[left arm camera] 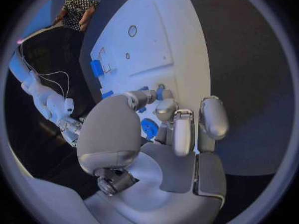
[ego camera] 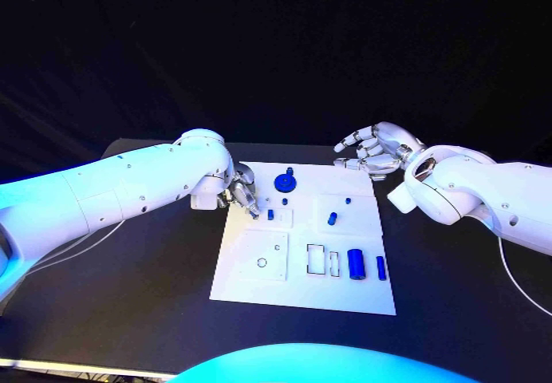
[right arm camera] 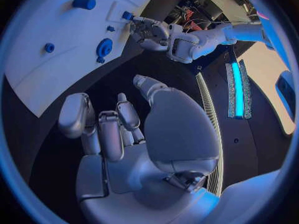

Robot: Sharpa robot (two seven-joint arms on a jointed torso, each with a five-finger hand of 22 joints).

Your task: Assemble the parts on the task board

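Note:
The white task board (ego camera: 301, 283) lies in the middle of the black table. My left hand (ego camera: 239, 191) is at its left edge, thumb and a fingertip (left arm camera: 166, 107) closed round a small blue peg (left arm camera: 159, 91); the other fingers are curled in. Beside those tips another blue peg (ego camera: 270, 214) stands in a raised square. A round blue disc (ego camera: 284, 183) sits just behind it, also seen as the disc (left arm camera: 149, 128) under my fingers. My right hand (ego camera: 374, 150) hovers off the board's far right corner, fingers apart, holding nothing. The right wrist view shows the same board (right arm camera: 56, 74) and disc (right arm camera: 104, 48).
More blue parts sit on the board: a peg (ego camera: 333, 217) right of centre, a thick cylinder (ego camera: 356, 264) and a thin bar (ego camera: 380, 268) near the front right. A round hole (ego camera: 262, 262) and rectangular slots (ego camera: 317, 259) are in the front half. Black table surrounds the board.

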